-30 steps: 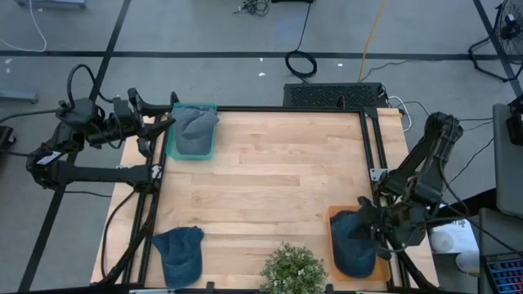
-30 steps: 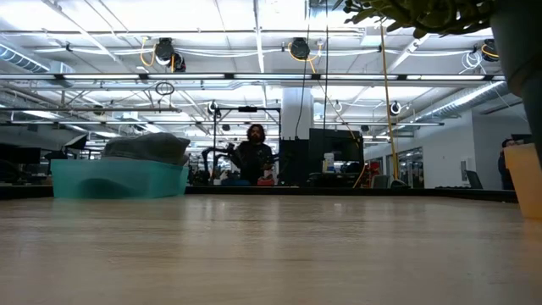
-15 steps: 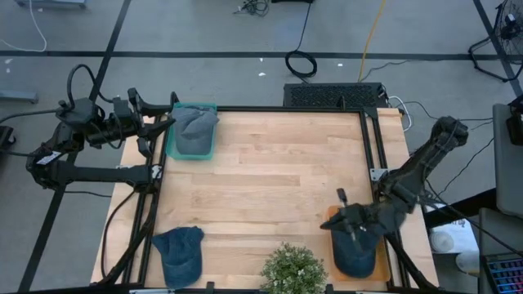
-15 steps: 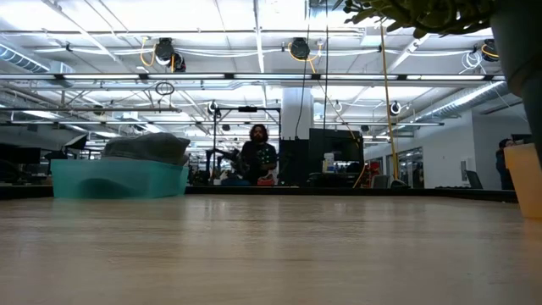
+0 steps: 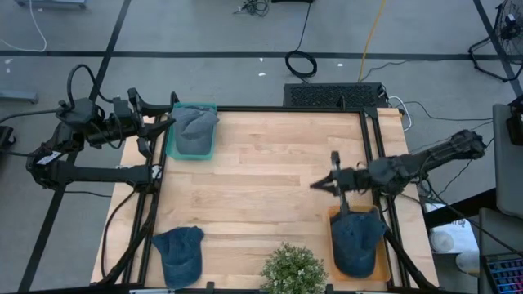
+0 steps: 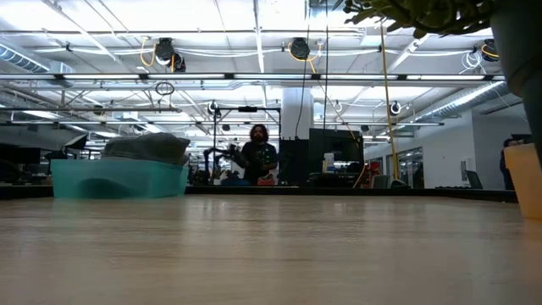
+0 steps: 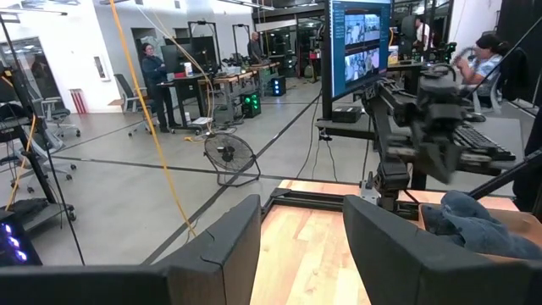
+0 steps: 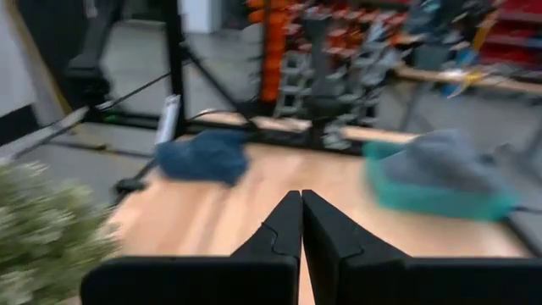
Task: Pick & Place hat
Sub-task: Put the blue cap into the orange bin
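Three hats show in the high view. A blue hat [image 5: 180, 253] lies flat on the table near its left front corner. A grey-blue hat [image 5: 194, 126] sits in the teal bin [image 5: 173, 151] at the far left. A dark blue hat [image 5: 356, 243] lies in the orange tray [image 5: 333, 214] at the near right. My right gripper [image 5: 315, 184] hovers shut over the bare wood just beyond the tray, pointing toward the table's left; its fingertips [image 8: 301, 222] meet with nothing between them. My left gripper [image 5: 163, 122] waits open beside the teal bin, holding nothing.
A potted plant [image 5: 292, 273] stands at the front edge between the blue hat and the orange tray. The middle of the wooden table [image 5: 270, 163] is bare. In the low view the teal bin [image 6: 118, 180] stands at the far left, with a person in the room behind.
My right gripper has swung away from the orange tray, toward the table's far edge and its middle, rolling as it went and staying shut. The dark blue hat stays in the tray.
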`<control>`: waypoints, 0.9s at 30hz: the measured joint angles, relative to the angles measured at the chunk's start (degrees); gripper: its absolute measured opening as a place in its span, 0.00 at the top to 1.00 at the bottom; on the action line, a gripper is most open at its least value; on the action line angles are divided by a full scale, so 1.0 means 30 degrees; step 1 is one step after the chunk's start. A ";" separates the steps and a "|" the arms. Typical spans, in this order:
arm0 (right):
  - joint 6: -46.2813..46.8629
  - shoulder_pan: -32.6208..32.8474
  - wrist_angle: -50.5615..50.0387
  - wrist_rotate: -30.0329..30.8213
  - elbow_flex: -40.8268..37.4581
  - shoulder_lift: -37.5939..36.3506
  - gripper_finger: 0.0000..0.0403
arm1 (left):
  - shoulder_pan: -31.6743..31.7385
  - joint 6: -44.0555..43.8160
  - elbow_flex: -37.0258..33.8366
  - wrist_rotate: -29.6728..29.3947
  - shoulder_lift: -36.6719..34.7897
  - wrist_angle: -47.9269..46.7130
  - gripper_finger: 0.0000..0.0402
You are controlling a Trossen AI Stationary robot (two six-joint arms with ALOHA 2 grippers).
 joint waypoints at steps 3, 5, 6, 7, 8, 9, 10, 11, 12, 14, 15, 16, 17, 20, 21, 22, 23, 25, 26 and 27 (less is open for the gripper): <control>-0.0999 -0.1505 -0.0140 0.0020 0.0000 -0.1009 1.00 | 0.0000 0.0000 0.0000 0.0000 0.0000 0.0000 0.56; -0.1538 -0.2583 -0.0140 0.0042 0.0000 -0.1430 1.00 | 0.0000 0.0000 0.0000 0.0000 0.0000 0.0000 0.56; -0.1685 -0.3126 -0.0140 0.0129 0.0000 -0.1517 1.00 | 0.0000 0.0000 0.0000 0.0003 0.0000 0.0000 0.56; -0.1781 -0.3702 -0.0140 0.0380 0.0000 -0.1549 1.00 | 0.0004 0.0000 0.0000 0.0004 0.0007 0.0000 0.56; -0.1831 -0.4214 -0.0143 0.0838 0.0000 -0.1545 1.00 | 0.0000 0.0000 0.0000 0.0004 0.0002 0.0000 0.56; -0.1836 -0.4641 -0.0163 0.1376 0.0000 -0.1513 1.00 | 0.0000 0.0000 0.0000 0.0002 0.0003 0.0000 0.56; -0.1807 -0.5040 -0.0169 0.1900 0.0000 -0.1441 1.00 | 0.0000 0.0000 0.0000 0.0005 0.0000 0.0000 0.56; -0.1709 -0.5369 -0.0159 0.2297 0.0000 -0.1372 1.00 | 0.0001 0.0000 0.0000 0.0007 0.0001 0.0000 0.56; -0.1566 -0.5648 -0.0162 0.2555 0.0000 -0.1288 1.00 | 0.0000 0.0000 0.0000 0.0006 0.0004 0.0000 0.56; -0.1543 -0.6025 -0.0167 0.2519 -0.0006 -0.1111 1.00 | 0.0000 0.0000 0.0000 0.0000 0.0001 0.0000 0.56; -0.1542 -0.6113 -0.0169 0.2495 -0.0015 -0.1022 1.00 | 0.0000 0.0000 0.0000 0.0000 0.0000 0.0000 0.56; -0.1539 -0.6151 -0.0159 0.2492 -0.0015 -0.0929 1.00 | 0.0000 0.0000 0.0000 0.0001 0.0007 0.0000 0.56; -0.1532 -0.6148 -0.0157 0.2489 -0.0015 -0.0858 1.00 | 0.0000 0.0000 0.0000 0.0002 0.0000 0.0000 0.56; -0.1482 -0.6126 -0.0165 0.2470 -0.0015 -0.0646 1.00 | 0.0000 0.0000 0.0000 0.0007 0.0000 0.0000 0.56; -0.1308 -0.6133 -0.0155 0.2470 -0.0015 -0.0568 1.00 | 0.0002 0.0000 0.0000 0.0002 0.0000 0.0000 0.56; -0.1033 -0.6133 -0.0170 0.2464 -0.0015 -0.0508 1.00 | 0.0000 0.0000 0.0000 0.0004 0.0004 0.0000 0.56; -0.0780 -0.6133 -0.0197 0.2470 -0.0015 -0.0418 1.00 | 0.0000 0.0000 0.0000 0.0001 0.0001 0.0000 0.56; -0.0391 -0.6129 -0.0181 0.2466 -0.0015 -0.0216 1.00 | 0.0002 0.0000 0.0000 0.0002 0.0000 0.0000 0.56; -0.0350 -0.6126 -0.0247 0.2455 -0.0015 -0.0112 1.00 | 0.0000 0.0000 0.0000 0.0003 0.0000 0.0000 0.56; -0.0329 -0.6127 -0.0329 0.2351 -0.0015 0.0025 1.00 | 0.0000 0.0000 0.0000 0.0004 0.0007 0.0000 0.56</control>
